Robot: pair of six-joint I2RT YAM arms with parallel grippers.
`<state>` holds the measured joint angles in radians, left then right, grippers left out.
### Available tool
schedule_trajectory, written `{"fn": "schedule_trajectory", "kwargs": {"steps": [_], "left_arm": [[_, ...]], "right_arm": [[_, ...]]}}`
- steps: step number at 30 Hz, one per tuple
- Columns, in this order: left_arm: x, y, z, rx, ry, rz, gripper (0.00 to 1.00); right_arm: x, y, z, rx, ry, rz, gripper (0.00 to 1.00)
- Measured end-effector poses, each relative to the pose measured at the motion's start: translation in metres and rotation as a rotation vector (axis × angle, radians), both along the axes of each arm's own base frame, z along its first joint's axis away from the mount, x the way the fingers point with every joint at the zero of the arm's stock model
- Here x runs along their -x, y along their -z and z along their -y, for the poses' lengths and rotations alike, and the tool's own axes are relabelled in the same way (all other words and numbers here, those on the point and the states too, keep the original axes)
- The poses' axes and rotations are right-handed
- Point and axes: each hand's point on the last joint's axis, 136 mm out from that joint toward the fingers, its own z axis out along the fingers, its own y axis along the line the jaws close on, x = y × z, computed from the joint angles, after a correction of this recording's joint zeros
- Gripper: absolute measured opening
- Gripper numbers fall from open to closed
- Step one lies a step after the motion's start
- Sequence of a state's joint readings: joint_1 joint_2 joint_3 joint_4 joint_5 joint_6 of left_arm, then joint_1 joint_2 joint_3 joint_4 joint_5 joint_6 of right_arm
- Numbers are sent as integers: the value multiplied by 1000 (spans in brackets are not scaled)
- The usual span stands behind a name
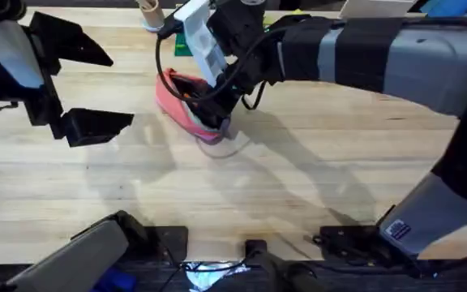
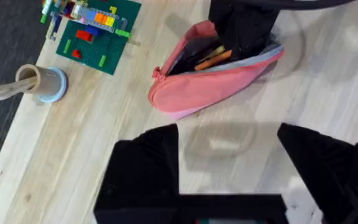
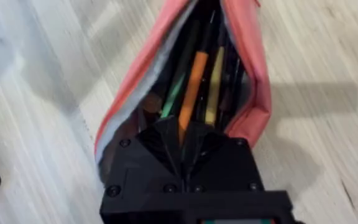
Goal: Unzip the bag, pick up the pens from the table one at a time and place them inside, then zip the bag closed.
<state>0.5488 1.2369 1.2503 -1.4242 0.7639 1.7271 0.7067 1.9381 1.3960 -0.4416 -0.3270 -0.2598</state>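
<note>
Bag point(image 2: 216, 78): soft, light, floppy; open, orange pen point(image 3: 193, 84) inside.
Hold: the zipper end.
My right claw point(image 3: 182, 140): seemingly pinched shut at the mouth.
My left claw point(image 2: 229, 171): spread, empty.

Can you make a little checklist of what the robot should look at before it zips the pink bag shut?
1. The bag is unzipped: ok.
2. The orange pen is inside the bag: ok.
3. The dark pen is inside: ok.
4. The right gripper is at the bag's open end: ok.
5. The right gripper has the zipper pull: no.
6. The left gripper is open, away from the bag: ok.
</note>
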Motion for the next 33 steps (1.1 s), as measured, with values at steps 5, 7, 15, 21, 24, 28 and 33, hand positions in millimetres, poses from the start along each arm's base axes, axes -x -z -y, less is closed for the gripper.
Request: {"fn": "schedule_trajectory", "kwargs": {"steps": [5, 7, 15, 21, 24, 28, 33], "left_arm": [[0, 0, 0, 0, 0, 0, 993], [0, 0, 0, 0, 0, 0, 993], [0, 0, 0, 0, 0, 0, 993], [0, 0, 0, 0, 0, 0, 993], [0, 0, 0, 0, 0, 0, 994], [0, 0, 0, 0, 0, 0, 994], [0, 0, 0, 0, 0, 0, 992]], "right_arm": [[-4, -1, -3, -13, 0, 14, 31], [-4, -1, -3, -14, 0, 16, 33], [0, -1, -7, -18, -13, 13, 960], [0, -1, -6, -17, -11, 10, 996], [0, -1, -6, -17, -11, 10, 995], [0, -1, -6, -17, -10, 9, 996], [0, -1, -6, -21, 15, -7, 996]]}}
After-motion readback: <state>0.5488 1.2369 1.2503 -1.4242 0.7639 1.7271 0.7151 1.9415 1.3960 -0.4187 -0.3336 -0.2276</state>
